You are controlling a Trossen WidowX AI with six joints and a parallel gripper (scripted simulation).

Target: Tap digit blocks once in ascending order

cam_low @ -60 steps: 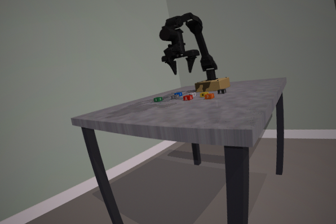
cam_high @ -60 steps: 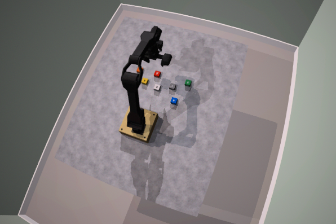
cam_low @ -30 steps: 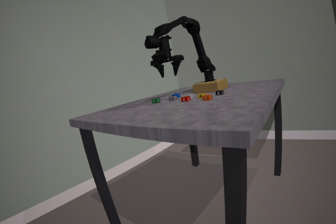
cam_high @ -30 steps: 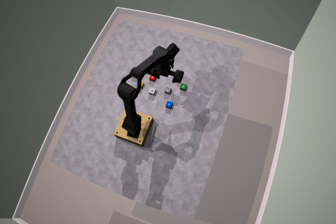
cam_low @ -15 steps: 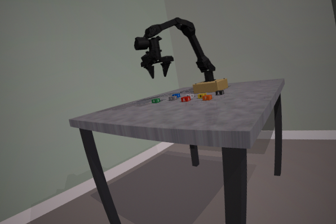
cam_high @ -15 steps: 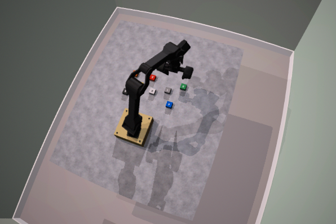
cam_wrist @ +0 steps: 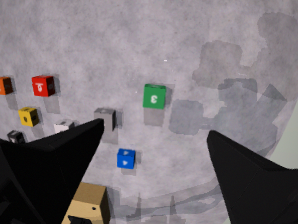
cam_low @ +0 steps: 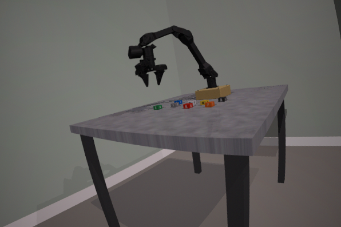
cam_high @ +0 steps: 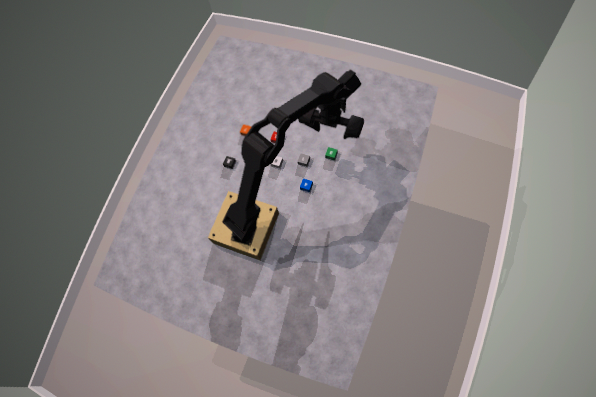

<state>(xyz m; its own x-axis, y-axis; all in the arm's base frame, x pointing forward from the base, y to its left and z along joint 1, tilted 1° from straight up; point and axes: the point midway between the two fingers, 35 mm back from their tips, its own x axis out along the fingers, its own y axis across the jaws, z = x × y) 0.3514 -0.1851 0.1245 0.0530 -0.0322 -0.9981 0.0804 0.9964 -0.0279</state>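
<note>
My gripper (cam_low: 153,85) (cam_wrist: 156,129) is open and empty, high above the table. In the wrist view the green block (cam_wrist: 154,96) (cam_high: 331,153) (cam_low: 157,107) shows a 3 and lies between and beyond the fingertips. The blue block (cam_wrist: 126,158) (cam_high: 306,185) shows a 4. The grey block (cam_wrist: 105,119) (cam_high: 303,160) is partly behind the left finger, its digit unclear. The white block (cam_wrist: 64,126) (cam_high: 277,162) is mostly hidden by that finger. The red block (cam_wrist: 43,86) (cam_low: 187,105), yellow block (cam_wrist: 28,116) (cam_low: 204,102), orange block (cam_wrist: 4,85) (cam_high: 245,130) and black block (cam_wrist: 15,136) (cam_high: 229,162) lie left.
The arm's wooden base (cam_high: 220,236) (cam_low: 204,94) (cam_wrist: 95,192) stands behind the blocks. The arm hides the yellow block in the top view. The blocks lie close together on the grey table (cam_high: 170,159) (cam_low: 183,125). Arm shadows fall right of the green block.
</note>
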